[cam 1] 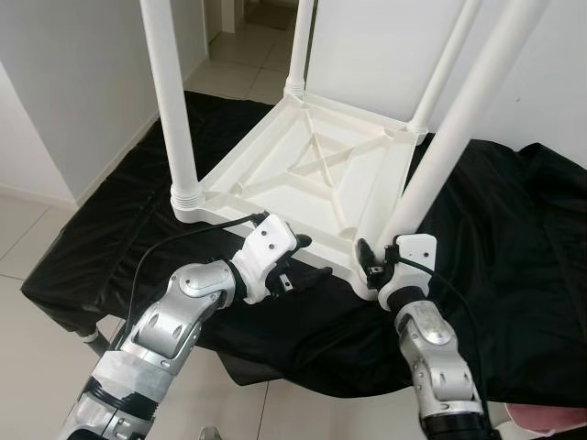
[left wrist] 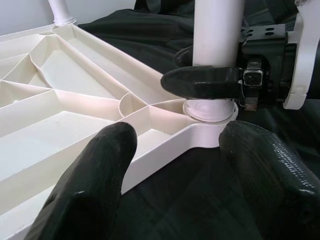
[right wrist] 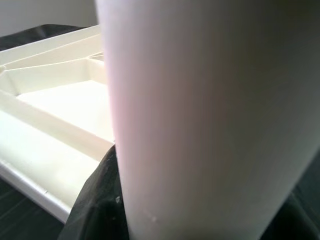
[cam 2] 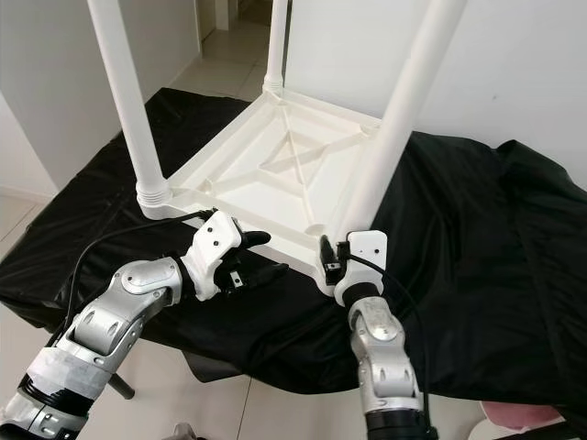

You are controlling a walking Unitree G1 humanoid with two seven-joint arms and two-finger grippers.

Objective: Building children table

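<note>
The right gripper (cam 1: pixel 378 261) clamps the white tubular plastic leg (cam 1: pixel 449 147) to seat it, while the left gripper (cam 1: pixel 295 261), beside it, hovers spread and empty.

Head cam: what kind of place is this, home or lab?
Probably a home. Pale tiled floor with plain white walls, a doorway to another tiled room at the back, and a black sheet spread as a makeshift work surface under the upturned white table top.

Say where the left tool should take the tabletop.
Likely the near edge of the tabletop, coming in from the robot's side. It lies upside down on the black cloth, so the thin rim faces the open left tool. The right tool is at the near-right leg.
</note>
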